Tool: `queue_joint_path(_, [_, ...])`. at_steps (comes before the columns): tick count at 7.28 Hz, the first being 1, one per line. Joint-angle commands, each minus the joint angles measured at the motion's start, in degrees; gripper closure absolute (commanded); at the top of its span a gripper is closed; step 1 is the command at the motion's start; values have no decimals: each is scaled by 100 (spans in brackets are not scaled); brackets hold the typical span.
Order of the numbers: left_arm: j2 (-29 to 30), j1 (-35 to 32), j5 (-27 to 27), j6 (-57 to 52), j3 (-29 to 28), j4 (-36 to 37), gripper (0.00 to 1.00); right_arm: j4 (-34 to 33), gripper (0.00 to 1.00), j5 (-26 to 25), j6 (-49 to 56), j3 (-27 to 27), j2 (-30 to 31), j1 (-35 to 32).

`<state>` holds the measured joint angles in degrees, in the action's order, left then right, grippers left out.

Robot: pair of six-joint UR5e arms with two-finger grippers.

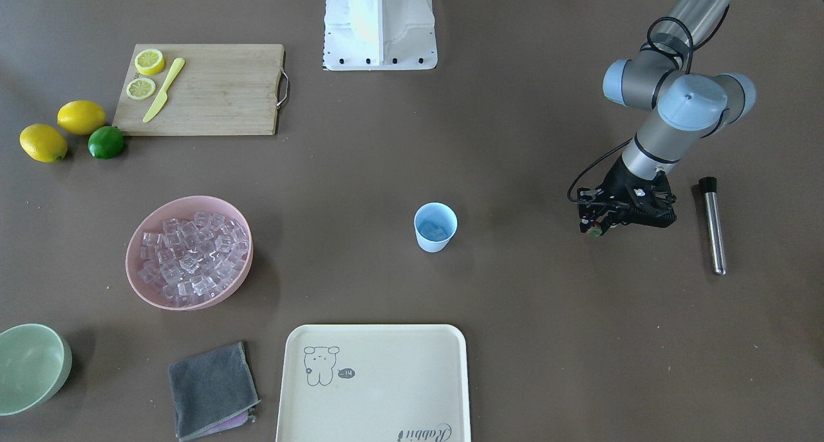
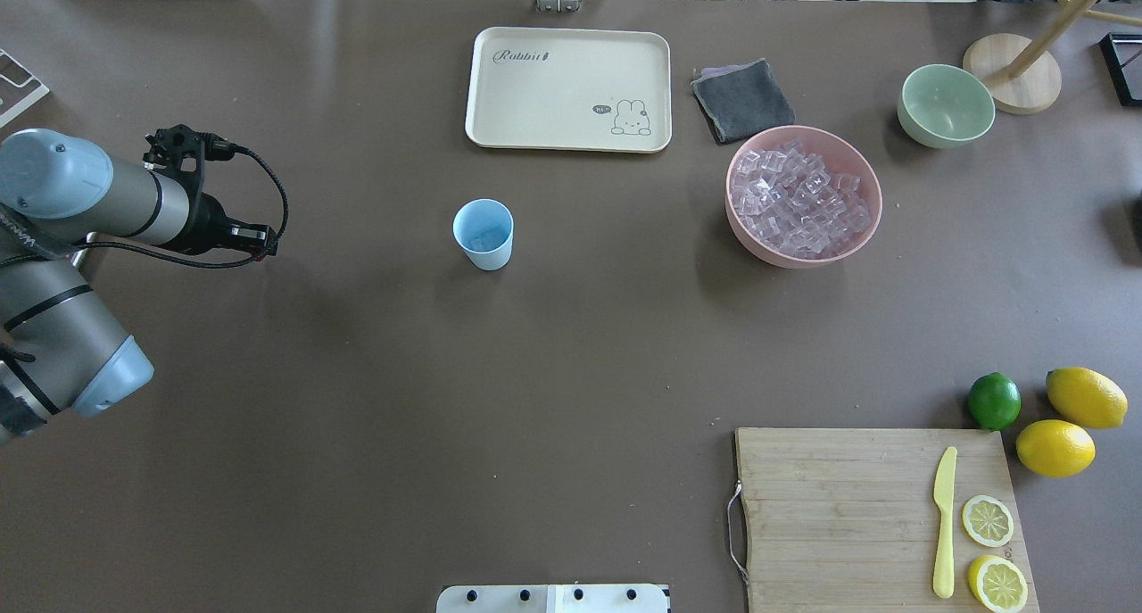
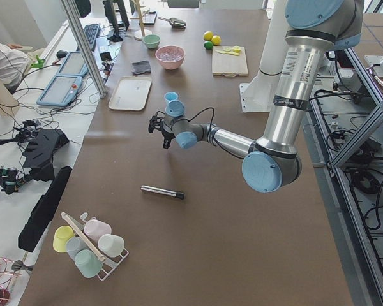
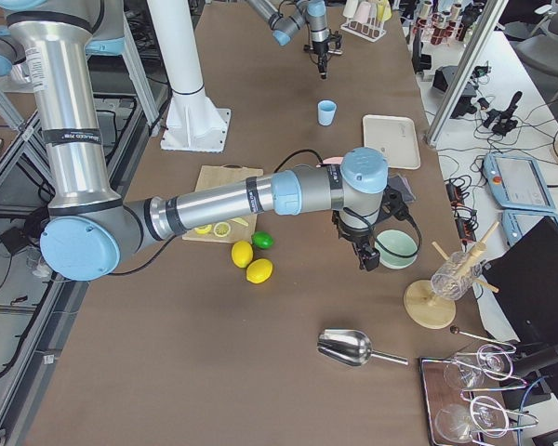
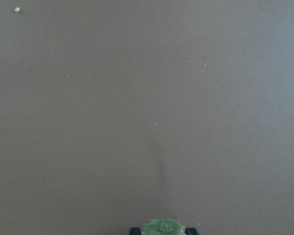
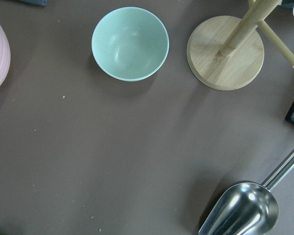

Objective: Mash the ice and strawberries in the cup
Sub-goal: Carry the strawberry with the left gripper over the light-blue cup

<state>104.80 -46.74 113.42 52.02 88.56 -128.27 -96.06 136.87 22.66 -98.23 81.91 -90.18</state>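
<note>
Pinching the strawberry (image 5: 162, 227), the left tool (image 1: 595, 226) hovers; right tool (image 4: 365, 262): open and empty; tray (image 2: 562, 86) reads "Rabbit".

You've got two whole lemons (image 2: 1086, 396), two lemon slices (image 2: 988, 520), one lime (image 2: 994, 401), two bowls (image 2: 946, 104), several cups (image 2: 486, 254), one tray (image 2: 553, 86), and ice (image 2: 798, 202) too jumbled to count, maybe dozens.

The brown table (image 2: 357, 372) carries cup (image 2: 486, 256), tray (image 2: 553, 95), cloth (image 2: 742, 100), cutting board (image 2: 839, 506).
</note>
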Motion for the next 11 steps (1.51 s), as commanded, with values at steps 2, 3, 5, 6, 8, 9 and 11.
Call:
queue_joint_path(2, [1082,-11,-4,167,205,527,100,-18,1,32,-25,-3,9,0])
queue_joint_path(3, [1347,24,13,516,301,679,100,-1,1,32,10,31,122,0])
queue_joint_path(5, [1857,303,-48,668,408,1057,100,78,1,6,19,49,307,0])
queue_joint_path(6, [2173,453,-66,1069,373,1345,100,314,1,-3,19,49,482,9])
queue_joint_path(8, [2272,813,-521,1099,303,1366,100,439,1,15,19,58,580,0])
queue_joint_path(9, [2421,833,-601,1099,76,1357,100,439,1,23,19,23,598,0])
queue_joint_path(11, [2422,850,-611,1091,-5,1322,100,474,1,15,1,-3,625,9])
